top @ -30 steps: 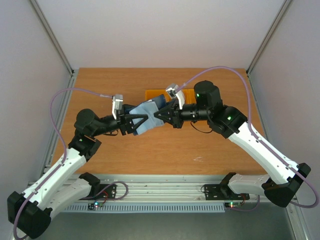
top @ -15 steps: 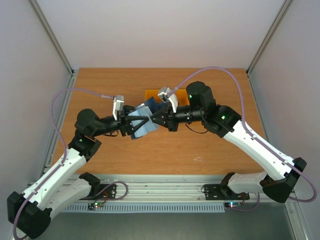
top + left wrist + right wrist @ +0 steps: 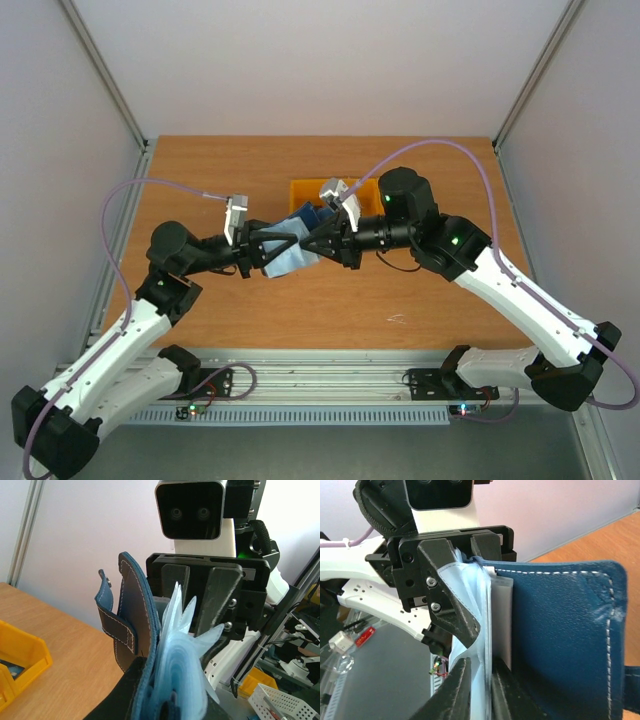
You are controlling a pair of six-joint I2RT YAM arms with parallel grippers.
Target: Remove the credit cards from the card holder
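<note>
Over the table's middle, top view: left gripper [image 3: 283, 247] and right gripper [image 3: 320, 240] meet on the lifted card holder [image 3: 296, 258], near an orange bin [image 3: 300, 187]. Left wrist view — its jaws sit narrow on the holder's base, clear sleeves [image 3: 182, 645] fanned. Right wrist view — its jaws pinch the sleeves. No credit cards are visibly out, so extraction seems all ahead.

You see the holder [image 3: 291, 262] just in front of the orange bin [image 3: 300, 187], between both grippers. Your left gripper [image 3: 292, 243] comes at it from the bin's front-left and your right gripper [image 3: 312, 240] from the front-right, so their tips almost meet on it. The holder's navy cover overlaps the bin's near edge, and its pale sleeves spread away from the bin over the table [image 3: 420, 300].
</note>
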